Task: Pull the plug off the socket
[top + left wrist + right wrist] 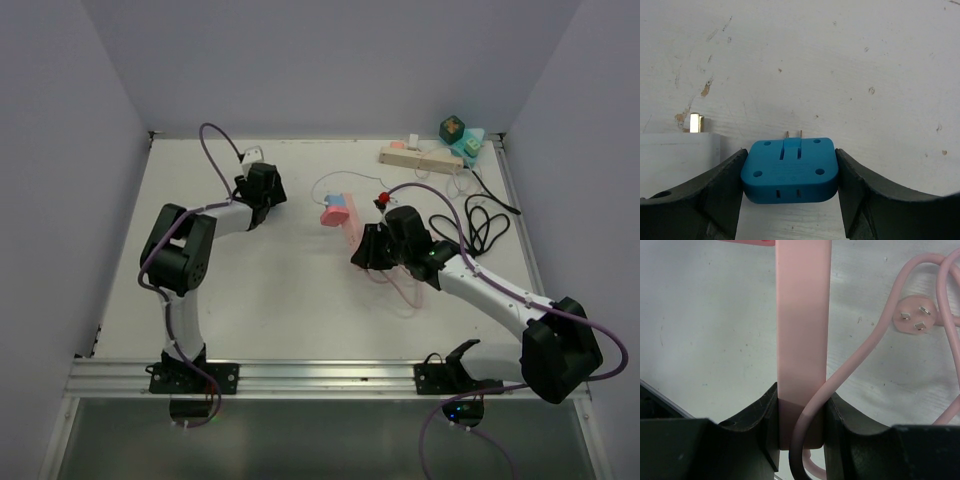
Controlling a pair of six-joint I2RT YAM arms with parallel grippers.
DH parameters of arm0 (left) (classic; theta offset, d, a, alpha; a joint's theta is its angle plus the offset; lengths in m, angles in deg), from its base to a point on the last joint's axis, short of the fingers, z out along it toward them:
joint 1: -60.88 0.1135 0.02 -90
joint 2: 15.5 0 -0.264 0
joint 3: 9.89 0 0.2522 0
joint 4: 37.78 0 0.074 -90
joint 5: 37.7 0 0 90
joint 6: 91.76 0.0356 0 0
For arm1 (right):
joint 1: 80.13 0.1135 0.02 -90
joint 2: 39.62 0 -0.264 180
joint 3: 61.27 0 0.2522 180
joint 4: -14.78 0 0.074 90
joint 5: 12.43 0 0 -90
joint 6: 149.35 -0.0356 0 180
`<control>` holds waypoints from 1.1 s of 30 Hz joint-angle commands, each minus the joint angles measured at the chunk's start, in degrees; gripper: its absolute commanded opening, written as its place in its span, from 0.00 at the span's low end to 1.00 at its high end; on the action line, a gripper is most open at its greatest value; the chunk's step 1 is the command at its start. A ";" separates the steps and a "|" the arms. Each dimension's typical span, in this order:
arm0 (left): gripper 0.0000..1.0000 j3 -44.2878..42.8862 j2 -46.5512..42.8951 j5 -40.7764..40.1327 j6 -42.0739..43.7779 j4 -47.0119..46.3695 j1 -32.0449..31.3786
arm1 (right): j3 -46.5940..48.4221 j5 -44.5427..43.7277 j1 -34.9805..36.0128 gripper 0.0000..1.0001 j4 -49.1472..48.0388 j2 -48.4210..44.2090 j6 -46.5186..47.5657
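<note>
Both clamped: L end effector (790,157) on the blue plug (789,175), prongs bare, already out and well apart from the pink power strip (802,315), which R end effector (801,395) pinches w/ its cord (860,360), so moving R may yank/snag that cord.

Between the left jaws, the blue plug (789,170) is showing smooth matt plastic with bare metal prongs (794,134), the white worktop (840,60) beyond looking scuffed and speckled. Between the right jaws, the pink socket strip (802,325) is showing smooth matt plastic, its cord (860,360) faintly glossy.
</note>
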 commanded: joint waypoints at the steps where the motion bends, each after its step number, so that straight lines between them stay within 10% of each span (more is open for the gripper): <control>1: 0.59 3.09 -3.84 -1.76 0.07 -4.68 -0.01 | 2.69 1.83 -0.03 0.00 -3.76 -2.51 1.21; 14: 0.95 11.62 -16.75 4.13 -4.32 -0.38 -0.27 | 1.20 2.88 -0.03 0.00 -6.14 -1.28 0.42; 33: 1.00 24.80 -42.34 34.02 -21.02 -0.55 -6.42 | -0.21 6.13 0.23 0.00 -9.47 -0.84 -1.96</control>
